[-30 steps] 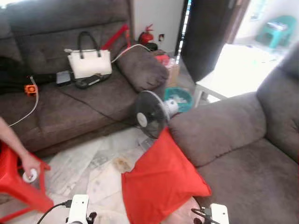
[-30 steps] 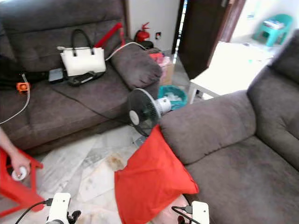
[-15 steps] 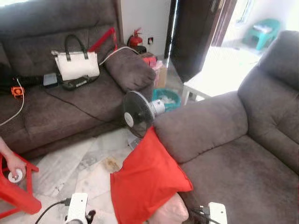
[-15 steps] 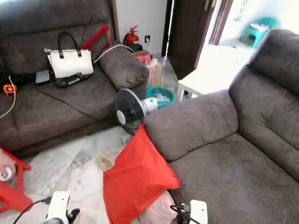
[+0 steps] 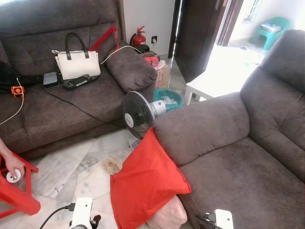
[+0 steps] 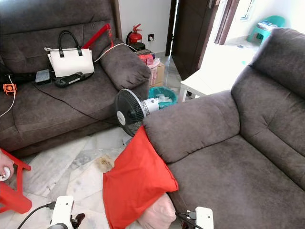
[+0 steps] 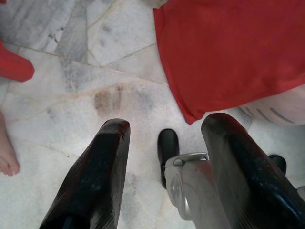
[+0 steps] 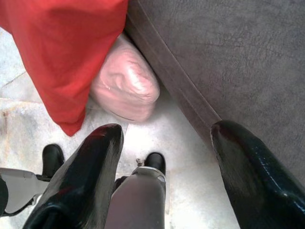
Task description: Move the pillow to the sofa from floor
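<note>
Now the red pillow (image 5: 145, 183) is seen leaning on the sofa (image 5: 228, 157) front at 6 o'clock, its lower edge on the marble floor (image 5: 76, 167), with a pink pillow (image 8: 125, 83) tucked beneath. Both the left gripper (image 7: 164, 143) and the right gripper (image 8: 164, 138) are held low with fingers spread wide, nothing gripped.

Red pillow (image 5: 145, 183) on floor, against sofa (image 5: 224, 157)
</note>
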Motion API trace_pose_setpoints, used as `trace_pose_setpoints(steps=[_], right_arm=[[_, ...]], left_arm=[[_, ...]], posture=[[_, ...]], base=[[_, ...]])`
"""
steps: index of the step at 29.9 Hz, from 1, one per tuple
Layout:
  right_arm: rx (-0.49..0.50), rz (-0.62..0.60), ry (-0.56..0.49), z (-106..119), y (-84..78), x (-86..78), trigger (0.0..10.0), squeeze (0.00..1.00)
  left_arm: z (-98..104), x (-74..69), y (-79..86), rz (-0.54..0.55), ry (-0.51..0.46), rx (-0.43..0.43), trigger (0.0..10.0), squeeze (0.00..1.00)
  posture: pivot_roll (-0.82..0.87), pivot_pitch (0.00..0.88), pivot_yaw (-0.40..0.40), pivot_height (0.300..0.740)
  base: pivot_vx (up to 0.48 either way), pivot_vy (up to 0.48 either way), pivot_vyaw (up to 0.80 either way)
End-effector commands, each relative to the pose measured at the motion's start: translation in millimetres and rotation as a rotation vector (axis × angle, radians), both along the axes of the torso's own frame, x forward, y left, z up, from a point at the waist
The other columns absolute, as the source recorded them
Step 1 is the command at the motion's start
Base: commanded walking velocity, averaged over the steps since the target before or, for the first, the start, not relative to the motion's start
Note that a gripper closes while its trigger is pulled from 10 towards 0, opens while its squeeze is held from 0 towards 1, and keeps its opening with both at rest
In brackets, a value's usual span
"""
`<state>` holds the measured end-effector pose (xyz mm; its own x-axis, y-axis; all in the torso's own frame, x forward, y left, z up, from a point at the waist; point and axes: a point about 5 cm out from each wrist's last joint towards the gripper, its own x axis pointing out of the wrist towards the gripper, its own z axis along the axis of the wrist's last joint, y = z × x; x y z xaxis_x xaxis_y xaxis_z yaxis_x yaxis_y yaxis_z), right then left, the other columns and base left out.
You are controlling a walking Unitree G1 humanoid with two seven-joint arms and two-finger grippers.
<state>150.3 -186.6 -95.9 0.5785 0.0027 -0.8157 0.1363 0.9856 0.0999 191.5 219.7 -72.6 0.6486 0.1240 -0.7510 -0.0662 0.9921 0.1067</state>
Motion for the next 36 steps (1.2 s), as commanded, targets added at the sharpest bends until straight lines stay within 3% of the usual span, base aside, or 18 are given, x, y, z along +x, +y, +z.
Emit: trace_pose_setpoints(steps=[1, 9, 17, 36], right_arm=[[-0.014, 0.024, -0.005, 1.0, -2.6, 1.5, 10.0, 0.00], [-0.010, 0.012, -0.004, 0.8, -2.7, 1.0, 10.0, 0.00], [0.001, -0.012, -0.002, 0.3, -2.4, 0.1, 10.0, 0.00], [0.007, -0.014, -0.006, 0.1, -0.8, -0.3, 10.0, 0.00]], left_arm=[[-1.8, -2.5, -1.7, -0.002, 0.009, -0.011, 10.0, 0.00], [-1.9, -2.7, -1.7, -0.004, 0.011, -0.010, 10.0, 0.00], [-1.9, -2.8, -1.6, -0.006, 0.010, -0.011, 10.0, 0.00], [-1.7, -3.1, -0.7, -0.017, 0.011, -0.009, 10.0, 0.00]], posture=[[0.07, 0.015, -0.049, 0.740], [0.07, 0.015, -0.049, 0.740], [0.07, 0.013, -0.049, 0.740], [0.07, 0.000, -0.039, 0.740]], base=[[0.000, 0.000, 0.80], [0.000, 0.000, 0.75], [0.000, 0.000, 0.00], [0.265, 0.000, 0.00]])
